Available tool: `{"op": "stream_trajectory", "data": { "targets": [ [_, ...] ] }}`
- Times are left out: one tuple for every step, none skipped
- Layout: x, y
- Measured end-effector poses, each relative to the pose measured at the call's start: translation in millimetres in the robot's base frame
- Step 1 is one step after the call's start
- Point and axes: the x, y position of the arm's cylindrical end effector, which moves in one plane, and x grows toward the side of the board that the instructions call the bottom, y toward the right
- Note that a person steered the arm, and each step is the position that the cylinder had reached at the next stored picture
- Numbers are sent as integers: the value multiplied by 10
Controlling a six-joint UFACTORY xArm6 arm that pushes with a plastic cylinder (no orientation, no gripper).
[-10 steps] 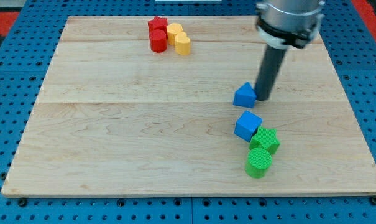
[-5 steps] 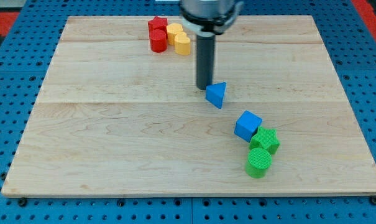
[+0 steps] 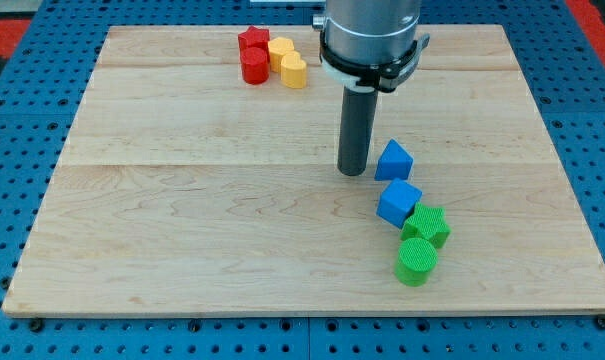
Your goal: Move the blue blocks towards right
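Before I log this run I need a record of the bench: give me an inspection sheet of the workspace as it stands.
Surface: pale wooden board on a blue pegboard.
Job's things: blue triangular block above blue cube, right of centre.
Clutter: green star touching the cube, green cylinder below it; red star, red cylinder, two yellow blocks clustered at the top.
Grippers: none; my tip sits just left of the triangular block.
Cables: nothing seen.
Surroundings: red strip at the top right corner.

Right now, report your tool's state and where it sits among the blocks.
No pincer: I end in a rod and hold nothing.
My tip sits just to the view's left of the blue triangular block, above-left of the blue cube.
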Motion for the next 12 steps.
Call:
{"op": "stream_trajectory", "data": {
  "targets": [
    [0, 349],
    [-12, 784],
    [-106, 1045],
    [-72, 393],
    [-31, -340],
    [209, -357],
    [444, -147],
    [445, 249],
    [501, 521],
    [626, 525],
    [759, 656],
    [756, 925]
  ]
}}
